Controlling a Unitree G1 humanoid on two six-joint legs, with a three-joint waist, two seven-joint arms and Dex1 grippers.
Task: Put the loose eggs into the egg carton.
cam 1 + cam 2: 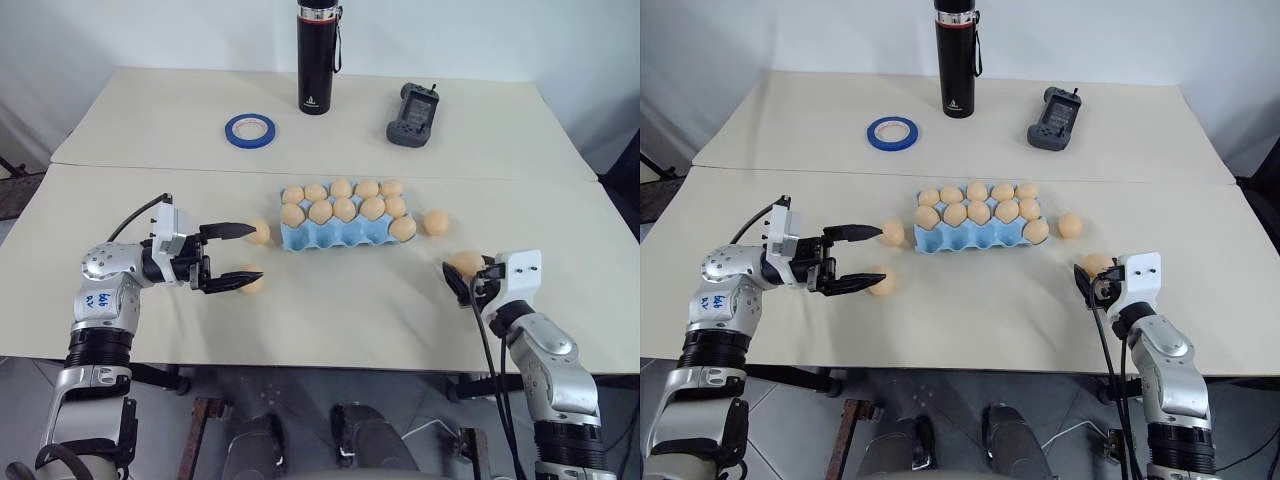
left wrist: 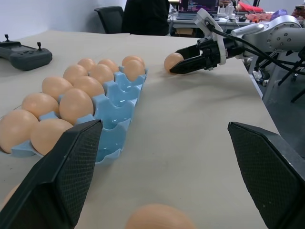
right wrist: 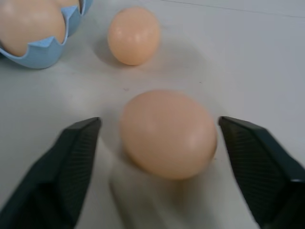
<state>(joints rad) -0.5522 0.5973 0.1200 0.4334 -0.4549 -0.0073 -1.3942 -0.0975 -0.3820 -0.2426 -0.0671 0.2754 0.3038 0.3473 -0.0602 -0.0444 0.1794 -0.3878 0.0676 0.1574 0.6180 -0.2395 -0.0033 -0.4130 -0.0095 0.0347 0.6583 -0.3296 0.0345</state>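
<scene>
With your right gripper (image 3: pixel 157 138) open around the egg (image 3: pixel 167 133) at the carton's (image 1: pixel 335 238) 4 o'clock, close gently and centred; left gripper (image 1: pixel 235 256) open near two more eggs.

A light blue egg carton (image 1: pixel 338 236) lies mid-frame, its far cups filled with tan eggs, near row empty but for one egg at its right end. Four loose eggs lie around: two left of it (image 1: pixel 259 232) (image 1: pixel 252 283), two right (image 1: pixel 435 222) (image 1: pixel 466 264).

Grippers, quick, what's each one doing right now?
Left gripper: open, holding nothing.
Right gripper: open around a loose egg, not gripping it.
</scene>
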